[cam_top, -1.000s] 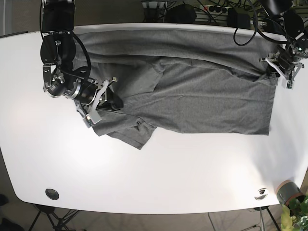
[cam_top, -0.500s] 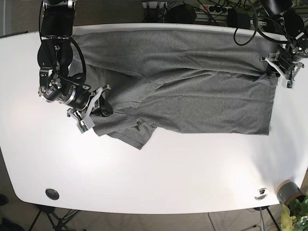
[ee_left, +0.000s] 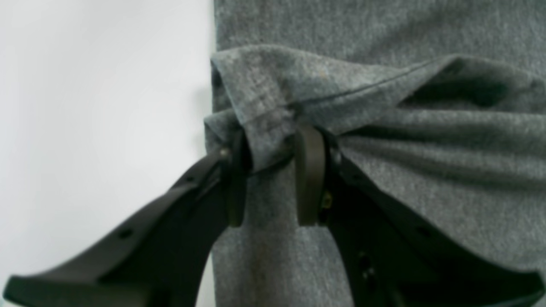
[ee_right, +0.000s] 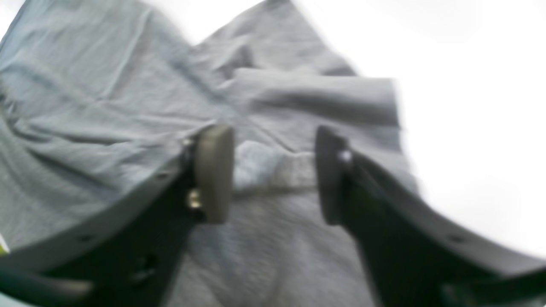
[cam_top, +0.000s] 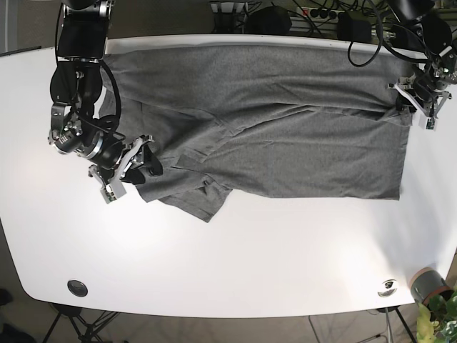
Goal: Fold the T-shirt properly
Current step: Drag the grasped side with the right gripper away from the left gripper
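Part open around a bunched hem of the grey T-shirt (ee_left: 384, 179), the left gripper (ee_left: 268, 179) is at the white surface (ee_left: 98, 128) edge of the cloth. Right wrist view: the right gripper (ee_right: 273, 175) stands apart, empty, above a sleeve. Base view: the shirt lies spread across the surface.

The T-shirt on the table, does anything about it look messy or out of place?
Yes. The grey T-shirt lies rumpled, not flat: one sleeve is folded crookedly near the front edge, diagonal creases cross the middle, and its far corner is bunched where the left gripper stands part open around it. The right gripper hangs open above the cloth.
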Tool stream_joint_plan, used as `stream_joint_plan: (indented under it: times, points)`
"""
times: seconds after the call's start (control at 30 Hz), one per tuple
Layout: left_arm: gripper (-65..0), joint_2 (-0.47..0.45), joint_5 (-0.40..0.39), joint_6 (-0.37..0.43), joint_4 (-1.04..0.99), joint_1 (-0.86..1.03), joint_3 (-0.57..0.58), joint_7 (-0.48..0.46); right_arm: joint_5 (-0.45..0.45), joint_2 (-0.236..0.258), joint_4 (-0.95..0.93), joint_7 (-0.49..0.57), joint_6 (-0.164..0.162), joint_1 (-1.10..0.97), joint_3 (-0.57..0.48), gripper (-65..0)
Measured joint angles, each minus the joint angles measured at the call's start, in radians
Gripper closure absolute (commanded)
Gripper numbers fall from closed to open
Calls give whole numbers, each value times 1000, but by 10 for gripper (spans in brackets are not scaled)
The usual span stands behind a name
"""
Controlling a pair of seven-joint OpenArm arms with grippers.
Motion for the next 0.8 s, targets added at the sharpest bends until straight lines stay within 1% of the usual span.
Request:
stream_joint_plan:
  times: [0.03,0.13,0.17,0.2,0.3,0.33,0.37,0.4,0.43,0.5,0.57,0.63,0.8]
  points:
    - [-174,2,3,0,8,-1,0,11,-3,0,0,-2,0,-1,14,-474]
    - [-201,11,24,0,44,-12,0,38,-2,8,0,-3,0,-10,42,-556]
    - [-218,13,22,0,56,-17,0,37,2,8,0,0,1,-15,56,-580]
    - [-224,13,21,0,71,-23,0,36,1,7,0,0,1,-20,76,-590]
    - [-235,10,19,0,97,-34,0,32,-5,6,-5,-4,-3,-24,117,-590]
    - [-235,9,18,0,104,-37,0,32,-24,9,-14,0,-19,-19,128,-591]
    - [-235,10,18,0,113,-39,0,33,-49,9,-24,2,-26,-14,131,-591]
    - [-235,12,22,0,124,-42,0,35,-92,10,-37,3,-47,-5,131,-591]
    - [-235,12,22,0,134,-45,0,37,-134,6,-50,0,-54,5,130,-591]
    - [-235,12,21,0,149,-56,0,39,-211,-3,-80,0,-51,32,130,-591]
    - [-235,11,18,0,158,-71,0,48,-262,-8,-111,3,-51,66,128,-591]
    - [-235,11,19,0,161,-88,0,79,-321,-25,-153,34,-51,101,130,-591]
    - [-233,11,18,0,166,-97,0,86,-355,-31,-262,118,-51,161,128,-591]
